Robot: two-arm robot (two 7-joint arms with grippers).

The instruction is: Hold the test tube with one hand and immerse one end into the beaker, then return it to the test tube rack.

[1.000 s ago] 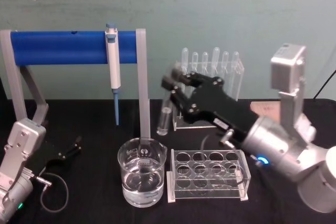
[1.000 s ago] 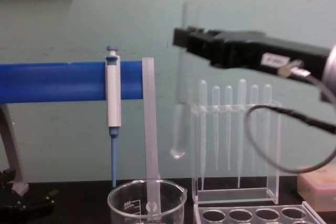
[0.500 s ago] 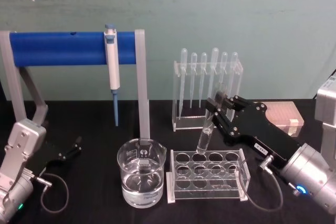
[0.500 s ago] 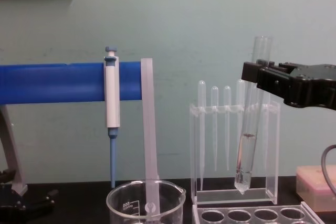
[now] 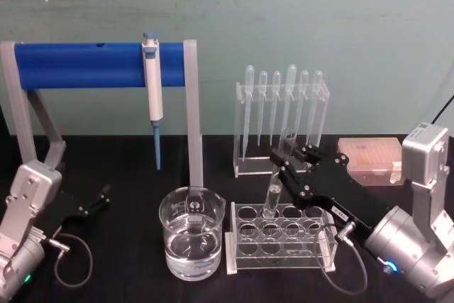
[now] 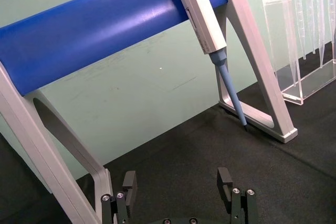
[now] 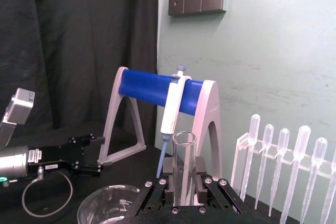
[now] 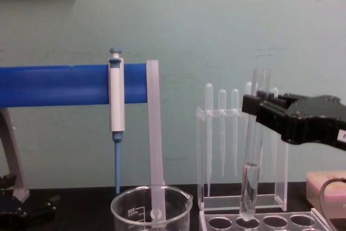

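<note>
My right gripper (image 5: 285, 152) is shut on the test tube (image 5: 274, 193), a clear glass tube held nearly upright with its open rim up. The tube's round bottom sits at a back-row hole of the clear rack (image 5: 280, 246). In the chest view the test tube (image 8: 251, 155) hangs from the right gripper (image 8: 258, 109), its tip at the level of the rack's top. The right wrist view shows the test tube (image 7: 185, 166) standing between the black fingers. Left of the rack stands the beaker (image 5: 191, 243), part full of clear liquid. Parked at the table's left, my left gripper (image 6: 176, 192) is open.
A blue bar stand (image 5: 99, 65) holds a white-and-blue pipettor (image 5: 152, 86) behind the beaker. Behind the rack, a clear holder (image 5: 282, 122) carries several bulb pipettes. A pink box (image 5: 372, 157) lies at the right.
The right gripper has carried the test tube from high up behind the beaker to the right, then lowered it until its bottom reaches the rack. The left arm has not moved.
</note>
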